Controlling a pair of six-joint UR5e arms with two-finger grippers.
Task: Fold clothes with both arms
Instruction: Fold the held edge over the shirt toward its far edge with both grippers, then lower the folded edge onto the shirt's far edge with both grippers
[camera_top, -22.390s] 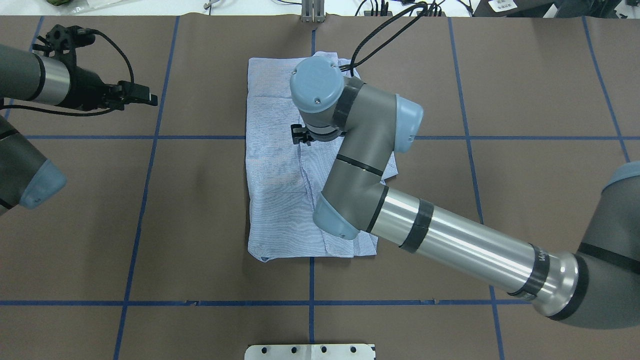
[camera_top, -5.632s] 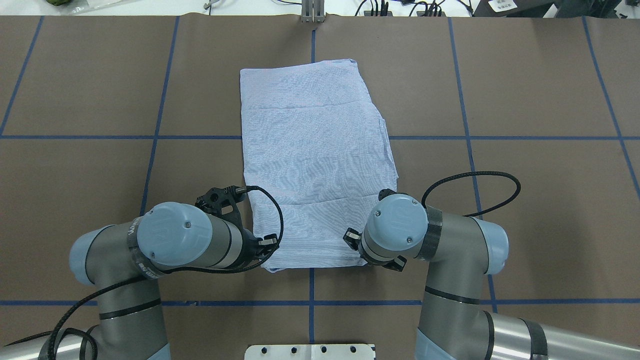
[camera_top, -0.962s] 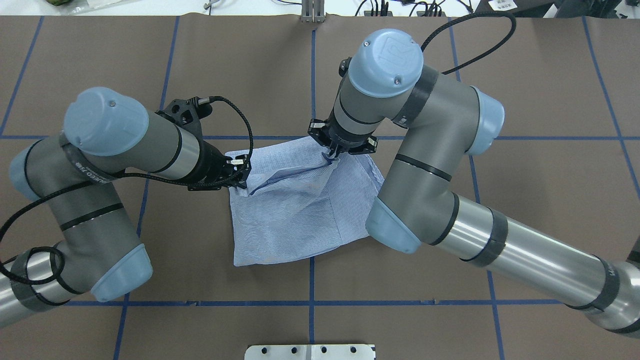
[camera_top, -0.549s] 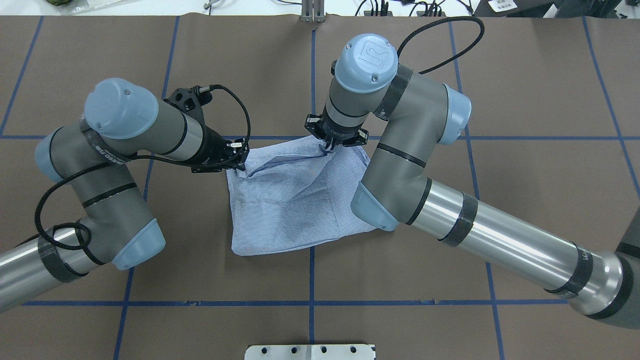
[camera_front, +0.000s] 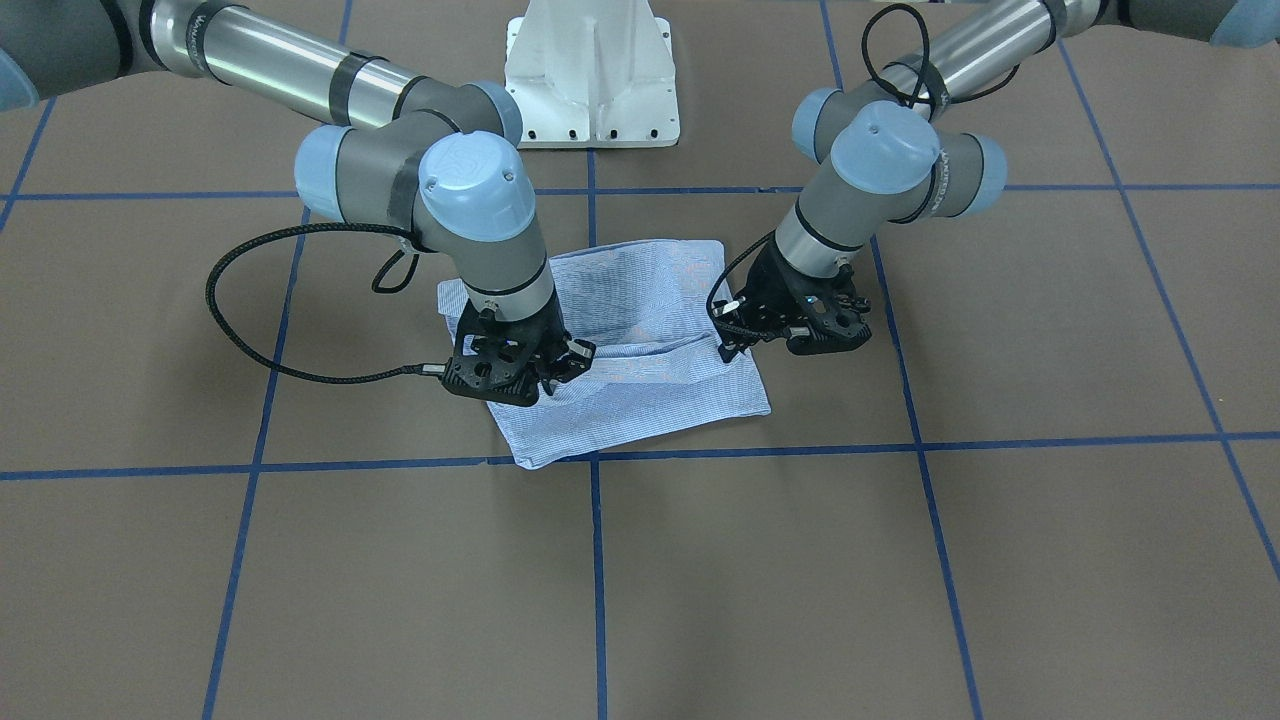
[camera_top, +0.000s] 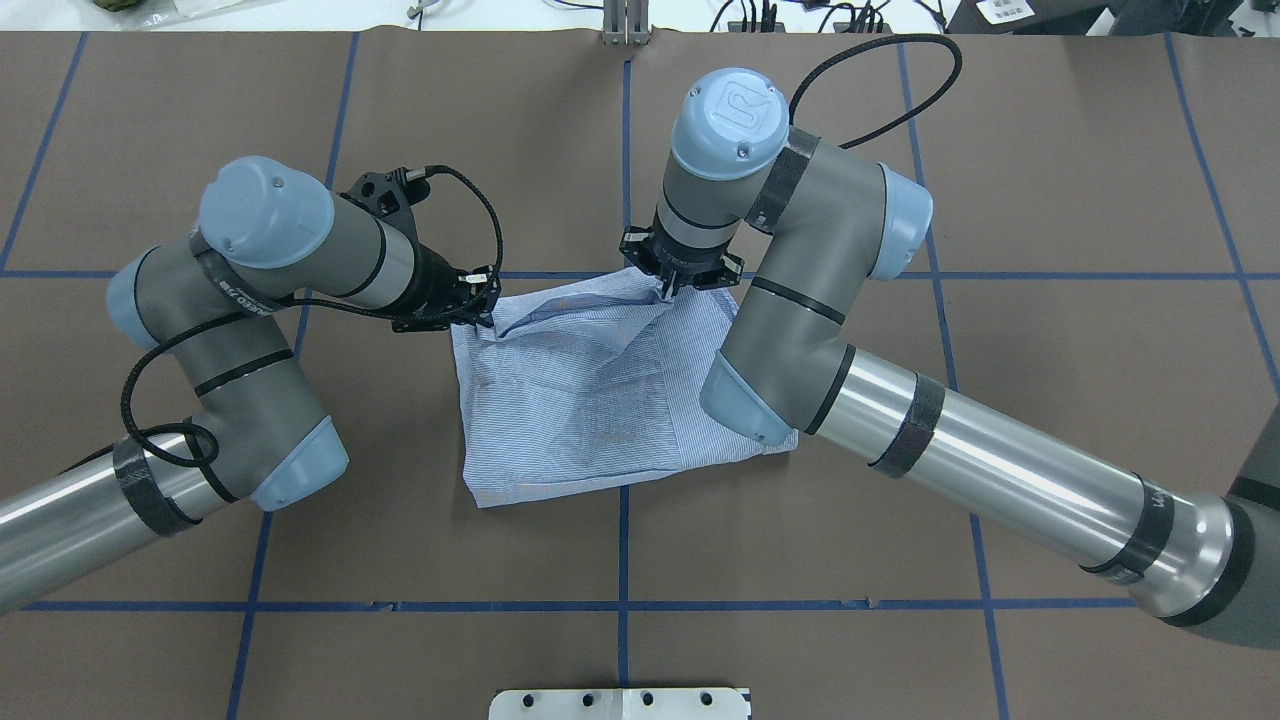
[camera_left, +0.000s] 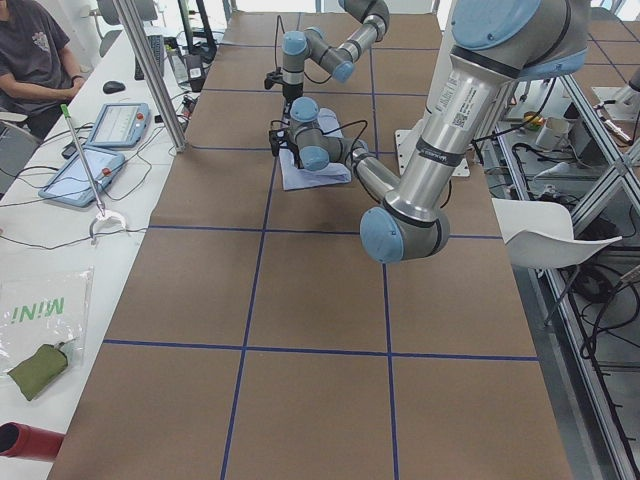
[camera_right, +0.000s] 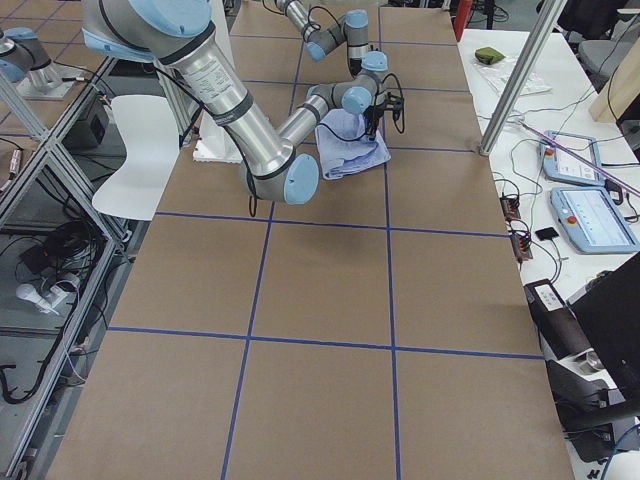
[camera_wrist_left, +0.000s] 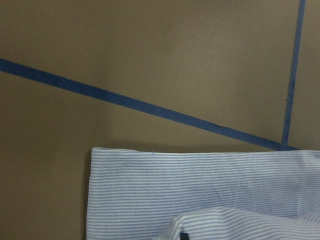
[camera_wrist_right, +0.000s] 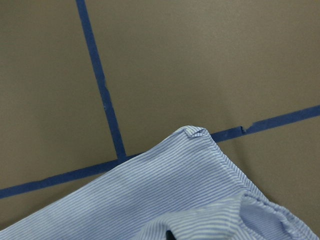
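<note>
On my feed the brown table (camera_top: 1050, 150) is marked into squares by blue tape lines (camera_top: 800, 605). Along the white side table (camera_left: 30, 260) I see a tablet (camera_left: 122, 124), a second tablet (camera_left: 82, 172) nearer, a green pouch (camera_left: 38, 368), and a person (camera_left: 30, 50) seated at its far end.

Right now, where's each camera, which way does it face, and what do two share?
Front-facing: across the table, facing the robot, steeply down; left arm, right arm, white pedestal base.
Overhead: behind the robot, forward and down; left pincer and right pincer grip the light blue striped shirt.
Exterior left: table's left end, lengthwise; left arm nearest.
Exterior right: table's right end, lengthwise; right arm nearest.
Left wrist: down on shirt edge.
Right wrist: down on shirt corner.
Shared: both wrist views show blue tape.
</note>
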